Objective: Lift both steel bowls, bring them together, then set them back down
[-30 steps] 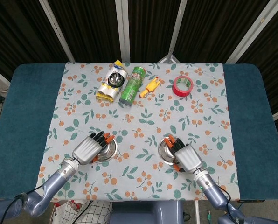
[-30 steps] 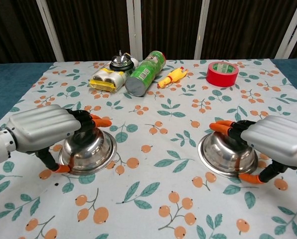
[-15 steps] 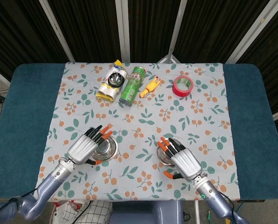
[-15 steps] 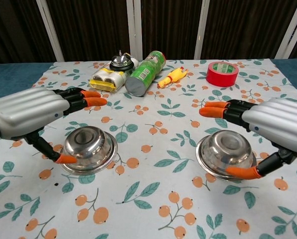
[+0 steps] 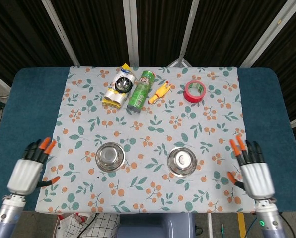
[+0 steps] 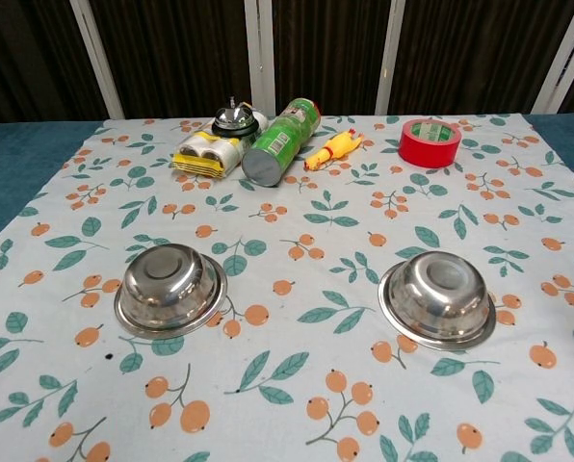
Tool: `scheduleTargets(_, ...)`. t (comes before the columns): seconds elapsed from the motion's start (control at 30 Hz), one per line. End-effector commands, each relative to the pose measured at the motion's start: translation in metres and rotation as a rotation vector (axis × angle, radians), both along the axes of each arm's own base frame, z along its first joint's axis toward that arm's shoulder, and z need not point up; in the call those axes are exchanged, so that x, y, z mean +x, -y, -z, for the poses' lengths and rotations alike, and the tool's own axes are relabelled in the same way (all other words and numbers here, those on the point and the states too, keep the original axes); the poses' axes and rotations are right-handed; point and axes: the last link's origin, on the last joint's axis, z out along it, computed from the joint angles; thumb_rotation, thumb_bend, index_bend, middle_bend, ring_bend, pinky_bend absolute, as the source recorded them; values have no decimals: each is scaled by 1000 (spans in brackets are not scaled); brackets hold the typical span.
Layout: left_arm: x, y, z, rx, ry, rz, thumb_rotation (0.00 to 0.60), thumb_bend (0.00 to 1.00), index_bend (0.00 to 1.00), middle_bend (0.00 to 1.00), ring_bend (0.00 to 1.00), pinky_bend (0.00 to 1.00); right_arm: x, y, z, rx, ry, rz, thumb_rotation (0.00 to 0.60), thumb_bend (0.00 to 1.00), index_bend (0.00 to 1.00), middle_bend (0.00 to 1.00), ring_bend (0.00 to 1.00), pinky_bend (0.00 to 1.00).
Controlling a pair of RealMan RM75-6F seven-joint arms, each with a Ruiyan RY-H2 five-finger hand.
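1. Bowls sit untouched: your left hand and right hand have fingers spread, holding nothing.
2. Two steel bowls rest upside down on the table, the left bowl well apart from the right bowl.
3. Both your hands hover palm-down, well outside the bowls near the cloth's side edges.

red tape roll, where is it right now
The red tape roll lies flat at the cloth's far right, right of the yellow rubber chicken.
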Motion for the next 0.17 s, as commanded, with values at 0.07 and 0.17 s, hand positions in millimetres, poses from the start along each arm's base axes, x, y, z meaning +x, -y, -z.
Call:
scheduleTargets(0.07, -25, 25, -31, 75, 22, -97, 398, 35, 0, 0, 0, 98, -32, -23, -30, -73, -12, 80, 522, 307, 0, 0, 0, 0)
scheduleTargets(0.17, -23, 28, -32, 79, 29, -72, 398, 37, 0, 0, 0, 93, -31, -29, -32, -64, 16, 87, 523, 306, 0, 0, 0, 0)
